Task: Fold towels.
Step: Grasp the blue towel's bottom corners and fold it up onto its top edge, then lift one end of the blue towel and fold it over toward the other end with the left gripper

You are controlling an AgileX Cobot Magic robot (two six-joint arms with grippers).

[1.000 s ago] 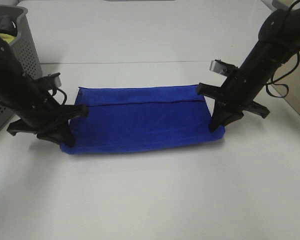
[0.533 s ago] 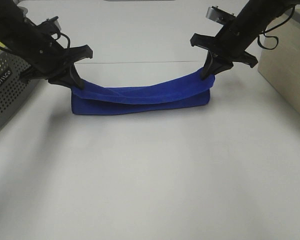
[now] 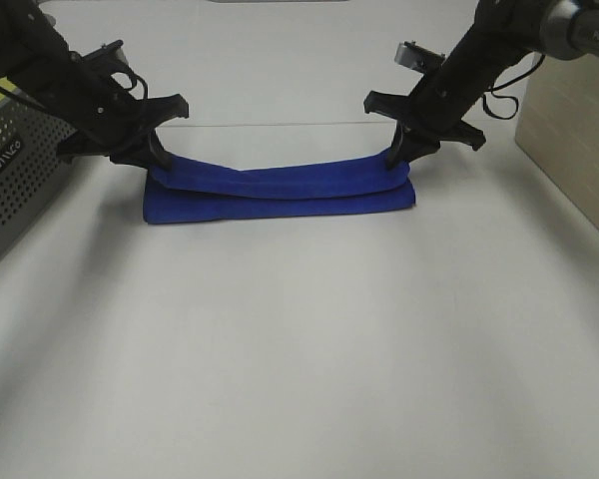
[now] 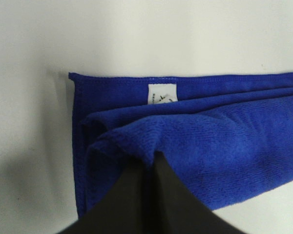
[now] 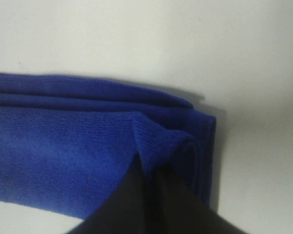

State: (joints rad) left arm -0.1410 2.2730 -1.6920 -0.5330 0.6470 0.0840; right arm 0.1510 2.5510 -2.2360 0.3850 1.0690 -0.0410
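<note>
Blue towel (image 3: 280, 192), folded lengthwise, ends pinched by both grippers

Left gripper (image 3: 155, 160) and right gripper (image 3: 397, 158) low, angled inward, jaws apparently pinched closed.

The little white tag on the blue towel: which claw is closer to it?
Left. The left gripper pinches the towel at the end beside the white tag; the right gripper pinches the opposite end, far from it.
</note>
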